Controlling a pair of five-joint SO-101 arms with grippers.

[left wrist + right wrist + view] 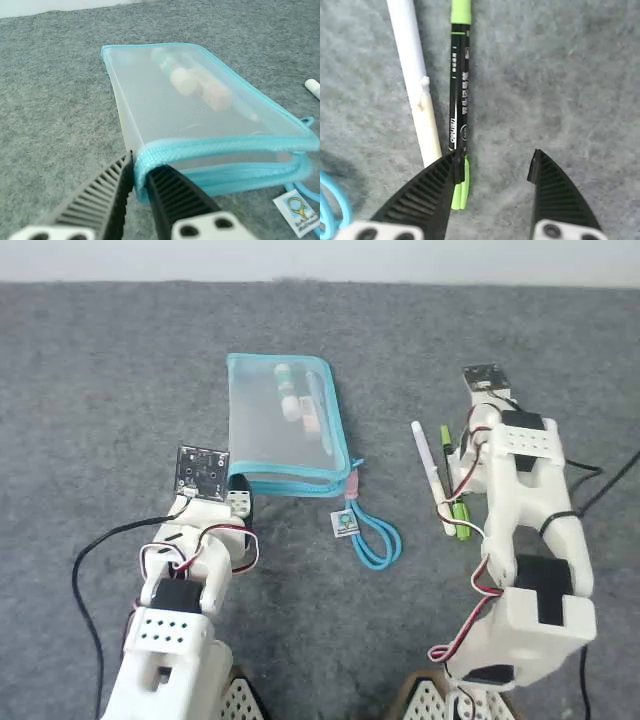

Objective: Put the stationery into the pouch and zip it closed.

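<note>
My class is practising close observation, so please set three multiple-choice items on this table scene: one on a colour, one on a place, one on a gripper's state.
1. What colour is the trim of the pouch? A red; B yellow; C light blue.
2. Where do the white pen and the green pen lie? A inside the pouch; B on the table by the right gripper; C under the left arm.
3. What is the state of the left gripper? A wide open; B shut on the pouch's zip edge; C shut on a pen.

Key: 1 C, light blue edging runs round the clear pouch. 2 B, both pens rest on the grey surface just ahead of the open right gripper. 3 B, its fingers pinch that edge.
</note>
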